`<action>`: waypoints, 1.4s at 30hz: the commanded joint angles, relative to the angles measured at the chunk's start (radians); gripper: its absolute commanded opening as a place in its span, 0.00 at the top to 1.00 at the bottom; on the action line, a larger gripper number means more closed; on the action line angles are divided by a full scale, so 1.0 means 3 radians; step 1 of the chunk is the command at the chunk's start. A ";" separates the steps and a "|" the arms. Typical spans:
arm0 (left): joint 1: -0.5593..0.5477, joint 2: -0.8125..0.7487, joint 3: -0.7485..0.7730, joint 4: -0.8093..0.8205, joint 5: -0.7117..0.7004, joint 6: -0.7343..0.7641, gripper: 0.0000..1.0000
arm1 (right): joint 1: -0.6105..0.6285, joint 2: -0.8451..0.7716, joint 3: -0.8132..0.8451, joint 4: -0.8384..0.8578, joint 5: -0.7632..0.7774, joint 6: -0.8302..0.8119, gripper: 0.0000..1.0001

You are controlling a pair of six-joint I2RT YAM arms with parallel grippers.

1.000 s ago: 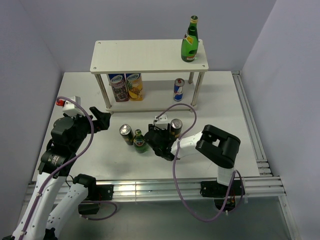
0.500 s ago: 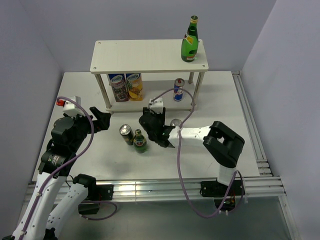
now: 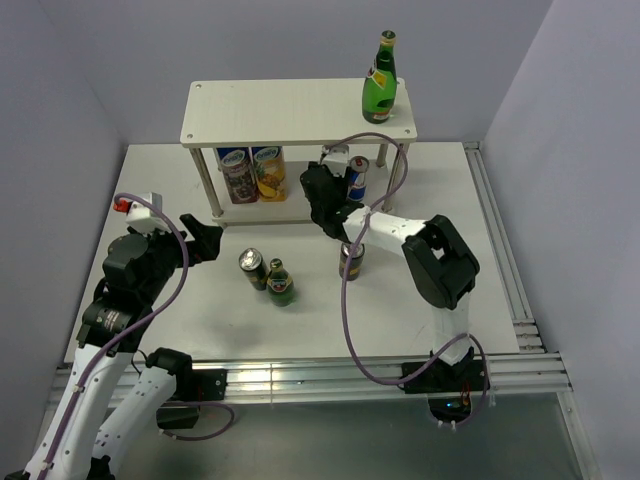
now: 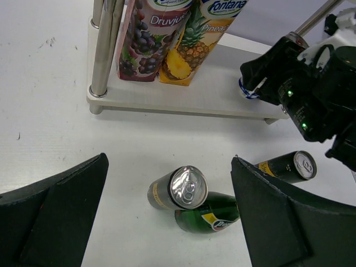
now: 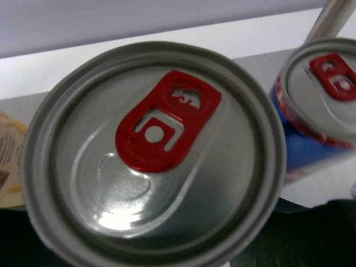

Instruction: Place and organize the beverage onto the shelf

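Note:
The shelf [image 3: 290,110] stands at the back. One green bottle [image 3: 379,82] stands on its top board, and one blue-and-silver can [image 3: 357,178] stands on its lower board. My right gripper [image 3: 322,200] reaches in at the lower board, shut on the second blue-and-silver can [image 5: 150,150], whose red-tabbed top fills the right wrist view, with the shelved can [image 5: 322,105] beside it. On the table stand a dark can [image 3: 351,260], another dark can [image 3: 252,268] and the second green bottle [image 3: 280,283]. My left gripper [image 3: 205,240] is open and empty, left of that pair.
Two juice cartons [image 3: 253,173] stand on the left part of the lower board. Thin metal legs [image 4: 103,47] hold the shelf's corners. In the left wrist view the right gripper [image 4: 300,94] is over the lower board's right end. Walls close in both sides.
My right gripper has moved from the table's middle, beside the dark can, back and up to the shelf's lower board. The left arm has not moved.

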 commanded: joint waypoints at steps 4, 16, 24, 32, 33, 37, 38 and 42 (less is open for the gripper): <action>0.0017 -0.0021 -0.0013 0.0164 0.0061 0.0069 0.01 | -0.0163 0.0207 0.0409 -0.0016 -0.0084 -0.0037 1.00; 0.0017 -0.0026 -0.0018 0.0158 0.0066 0.0064 0.01 | -0.0265 0.0407 0.0455 -0.0077 0.0146 0.0009 1.00; 0.0017 -0.0036 -0.0018 0.0158 0.0061 0.0064 0.00 | -0.0296 0.0437 0.0547 -0.0261 0.0131 0.0153 0.84; 0.0017 -0.0046 -0.0018 0.0158 0.0056 0.0069 0.01 | -0.0291 0.0494 0.0634 -0.0343 0.0110 0.0153 0.23; 0.0017 -0.0047 -0.0018 0.0158 0.0061 0.0069 0.01 | -0.0296 0.0499 0.0644 -0.0348 0.0105 0.0148 0.22; 0.0017 -0.0046 -0.0013 0.0153 0.0056 0.0069 0.01 | -0.0296 0.0509 0.0659 -0.0369 0.0115 0.0142 0.20; 0.0017 -0.0047 -0.0023 0.0158 0.0051 0.0069 0.01 | -0.0296 0.0504 0.0659 -0.0374 0.0100 0.0147 0.20; 0.0017 -0.0036 -0.0018 0.0153 0.0046 0.0064 0.01 | -0.0281 0.0427 0.0588 -0.0353 0.0064 0.0122 0.13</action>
